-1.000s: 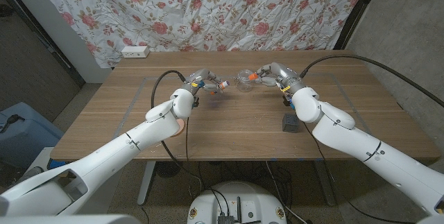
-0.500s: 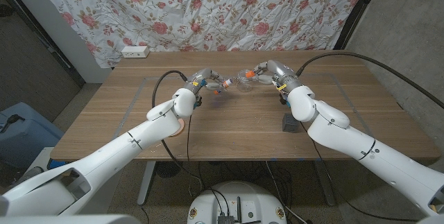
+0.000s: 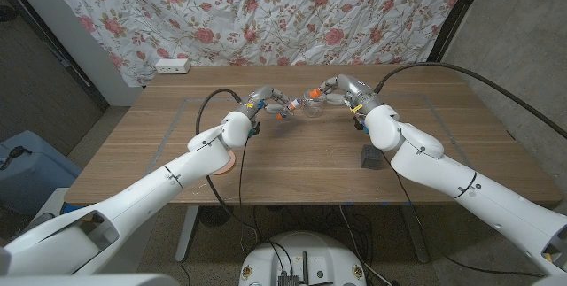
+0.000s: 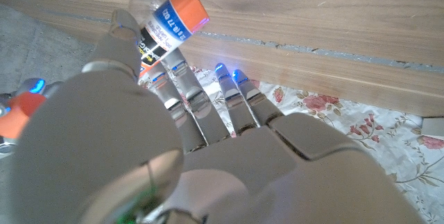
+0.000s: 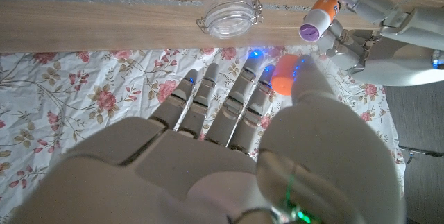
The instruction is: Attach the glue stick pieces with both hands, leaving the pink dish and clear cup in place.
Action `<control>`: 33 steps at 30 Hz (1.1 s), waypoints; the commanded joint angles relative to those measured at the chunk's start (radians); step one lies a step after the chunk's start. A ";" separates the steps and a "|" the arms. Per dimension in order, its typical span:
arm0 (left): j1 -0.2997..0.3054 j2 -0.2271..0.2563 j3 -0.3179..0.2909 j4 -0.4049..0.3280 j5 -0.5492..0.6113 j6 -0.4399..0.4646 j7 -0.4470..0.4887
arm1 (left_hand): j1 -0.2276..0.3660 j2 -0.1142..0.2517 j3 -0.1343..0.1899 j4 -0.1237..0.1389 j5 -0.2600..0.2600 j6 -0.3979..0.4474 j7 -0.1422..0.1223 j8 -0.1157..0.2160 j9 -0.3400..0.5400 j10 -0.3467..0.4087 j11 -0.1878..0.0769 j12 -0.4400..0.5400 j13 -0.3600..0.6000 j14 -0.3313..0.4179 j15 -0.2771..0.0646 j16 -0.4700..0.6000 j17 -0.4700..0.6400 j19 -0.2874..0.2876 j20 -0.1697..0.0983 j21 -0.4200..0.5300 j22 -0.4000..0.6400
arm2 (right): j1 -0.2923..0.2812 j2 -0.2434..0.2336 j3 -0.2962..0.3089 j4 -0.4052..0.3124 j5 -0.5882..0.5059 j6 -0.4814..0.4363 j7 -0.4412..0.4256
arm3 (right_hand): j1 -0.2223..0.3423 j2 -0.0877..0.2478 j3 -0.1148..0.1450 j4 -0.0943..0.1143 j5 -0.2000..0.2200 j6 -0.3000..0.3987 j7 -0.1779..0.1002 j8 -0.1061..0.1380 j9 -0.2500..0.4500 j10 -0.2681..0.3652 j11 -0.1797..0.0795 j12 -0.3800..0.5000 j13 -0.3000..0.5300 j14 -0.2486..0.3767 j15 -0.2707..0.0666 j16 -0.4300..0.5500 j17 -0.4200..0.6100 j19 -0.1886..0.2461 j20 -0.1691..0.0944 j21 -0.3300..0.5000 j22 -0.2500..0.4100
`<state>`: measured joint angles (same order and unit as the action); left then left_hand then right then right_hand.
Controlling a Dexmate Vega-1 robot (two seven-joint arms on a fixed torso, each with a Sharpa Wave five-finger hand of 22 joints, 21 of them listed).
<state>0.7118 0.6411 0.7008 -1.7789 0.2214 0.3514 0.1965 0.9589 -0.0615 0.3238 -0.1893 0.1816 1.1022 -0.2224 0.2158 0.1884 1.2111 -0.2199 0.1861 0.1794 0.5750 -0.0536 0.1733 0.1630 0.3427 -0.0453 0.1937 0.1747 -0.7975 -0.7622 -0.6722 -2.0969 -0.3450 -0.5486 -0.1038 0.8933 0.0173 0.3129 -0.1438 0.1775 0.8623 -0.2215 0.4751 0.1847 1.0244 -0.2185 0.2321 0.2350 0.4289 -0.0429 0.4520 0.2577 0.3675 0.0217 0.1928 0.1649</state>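
Orange-banded glue stick (image 4: 170, 26) in left hand (image 3: 260, 103), rounded orange cap (image 5: 284, 75)

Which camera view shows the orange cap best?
The right wrist view: the orange cap is large there, pinched by the right hand. In the head view it is a tiny orange spot. In the left wrist view it shows blurred at the edge.

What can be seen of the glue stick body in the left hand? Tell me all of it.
The glue stick body is a white tube with black print and an orange band at one end; the right wrist view shows a purplish glue tip at the open end. It looks like plastic. The left hand pinches it between fingertips, held above the table, tilted, open end pointing toward the right hand, which holds the orange cap. Body and cap are close but apart, not yet joined.
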 commanded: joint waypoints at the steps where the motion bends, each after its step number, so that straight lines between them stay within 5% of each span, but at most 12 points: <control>1: -0.002 0.004 0.000 0.017 -0.013 -0.047 -0.009 | -0.086 0.093 0.042 0.029 0.007 0.062 0.062 0.007 0.004 0.020 -0.002 0.003 0.016 -0.004 -0.146 -0.001 0.002 -0.005 -0.011 0.002 0.001 | 0.018 -0.015 0.016 0.010 0.044 0.027 0.041 | -0.007 0.007 -0.002 -0.003 0.006 0.008 0.000 -0.003 0.003 0.007 -0.001 0.002 0.004 0.000 -0.133 0.008 0.003 -0.001 0.002 -0.002 0.005; 33: -0.002 0.015 0.000 0.030 -0.004 -0.111 -0.037 | -0.098 0.095 0.052 0.028 0.006 0.056 0.064 0.003 0.004 0.010 -0.002 0.004 0.016 -0.010 -0.144 0.000 0.002 -0.011 -0.010 0.002 0.002 | 0.051 -0.008 0.008 0.076 0.102 0.089 0.061 | -0.003 0.009 -0.004 -0.007 0.007 0.004 -0.001 -0.013 0.003 0.003 -0.001 -0.001 0.008 -0.002 -0.135 0.009 0.003 -0.001 0.005 -0.002 0.005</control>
<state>0.7172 0.6529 0.6984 -1.7575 0.2095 0.2615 0.1718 0.9589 -0.0616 0.3319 -0.1974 0.1802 1.0952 -0.2153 0.2156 0.1879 1.2112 -0.2199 0.1860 0.1794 0.5751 -0.0536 0.1733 0.1632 0.3361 -0.0411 0.1937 0.1745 -0.7560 -0.7704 -0.6557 -2.0324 -0.2501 -0.4673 -0.0521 0.8882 0.0225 0.3091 -0.1478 0.1770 0.8622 -0.2215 0.4664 0.1834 1.0272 -0.2216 0.2321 0.2395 0.4289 -0.0429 0.4520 0.2577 0.3676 0.0216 0.1928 0.1649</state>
